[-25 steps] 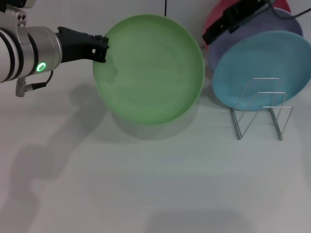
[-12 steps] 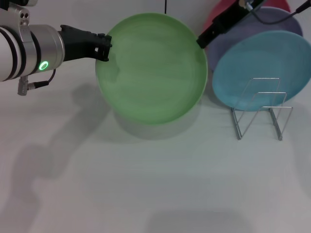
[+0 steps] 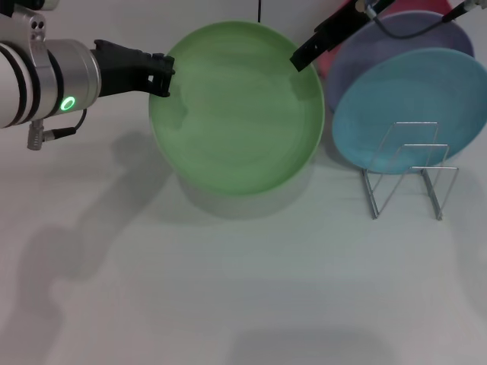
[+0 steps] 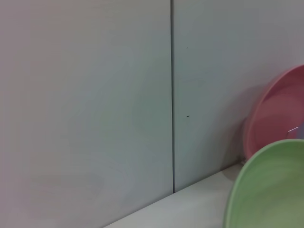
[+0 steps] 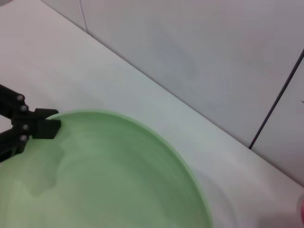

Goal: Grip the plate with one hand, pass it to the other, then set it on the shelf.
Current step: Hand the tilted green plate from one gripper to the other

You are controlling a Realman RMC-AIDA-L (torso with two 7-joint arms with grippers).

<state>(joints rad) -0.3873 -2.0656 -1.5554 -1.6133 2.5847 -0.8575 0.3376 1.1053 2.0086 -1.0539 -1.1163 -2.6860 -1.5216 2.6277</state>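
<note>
1. The left hand is clamped on the left rim of the light-green plate, held tilted above the surface.
2. The right hand reaches the plate's upper right rim; whether its fingers are apart cannot be told.
3. The wire dish rack holds the light-blue plate, which partly hides the lavender plate.

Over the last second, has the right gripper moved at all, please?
Yes. The right gripper has moved toward the robot's left, away from the rack, and now overlaps the green plate's upper rim.
</note>
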